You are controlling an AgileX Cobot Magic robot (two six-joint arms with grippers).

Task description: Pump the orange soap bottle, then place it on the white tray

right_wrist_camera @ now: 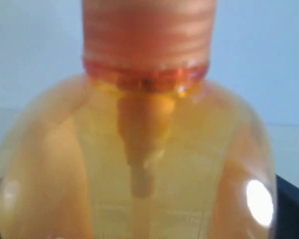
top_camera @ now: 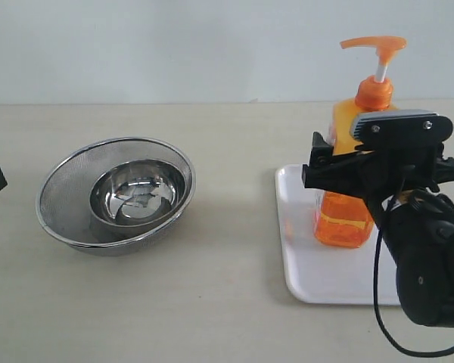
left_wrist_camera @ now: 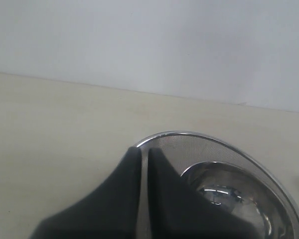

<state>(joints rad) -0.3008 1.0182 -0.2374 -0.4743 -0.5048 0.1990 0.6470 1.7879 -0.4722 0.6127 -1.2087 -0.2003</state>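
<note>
Your right gripper (top_camera: 382, 168) has its jaws spread either side of the orange soap bottle (top_camera: 340, 219), apparently clear of its walls, though the close wrist view is too blurred to be sure. The bottle stands upright on the white tray (top_camera: 318, 280), right of frame. Grasping is still to come; next, ease in and close without tipping it. Your left gripper (left_wrist_camera: 142, 159) is shut on nothing near the mesh strainer (top_camera: 60, 189).

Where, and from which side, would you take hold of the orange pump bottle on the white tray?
I'd grip the translucent orange soap bottle across its squarish body, below the shoulder, level from the camera side: it stands upright on the glossy white tray, and its pump head blocks the top.
</note>
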